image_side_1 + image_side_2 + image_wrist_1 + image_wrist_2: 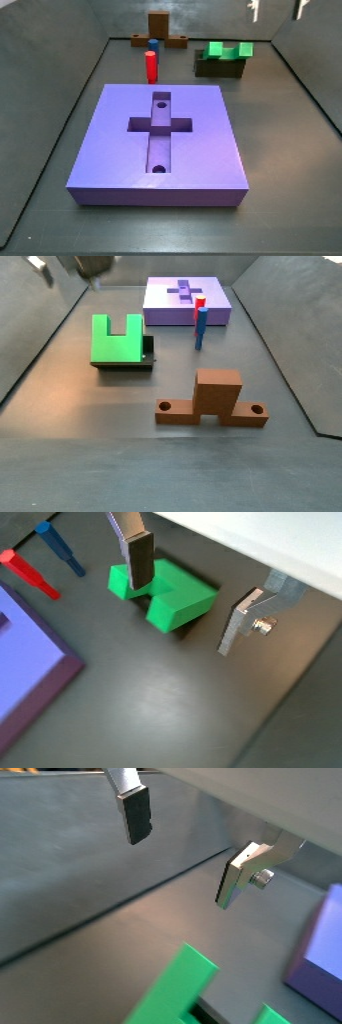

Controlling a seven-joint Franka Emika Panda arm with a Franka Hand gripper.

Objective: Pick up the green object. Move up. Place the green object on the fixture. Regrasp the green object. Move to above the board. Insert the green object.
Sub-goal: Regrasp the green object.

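Bystanders on the dark counter (281, 150)

We see a red peg (151, 66) standing upright, a small blue piece (155, 44) just behind it, and a brown wooden block (214, 399) on its flat base.

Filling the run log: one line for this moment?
hand: open, raised above green object | green object: on fixture, unheld | board: recess empty
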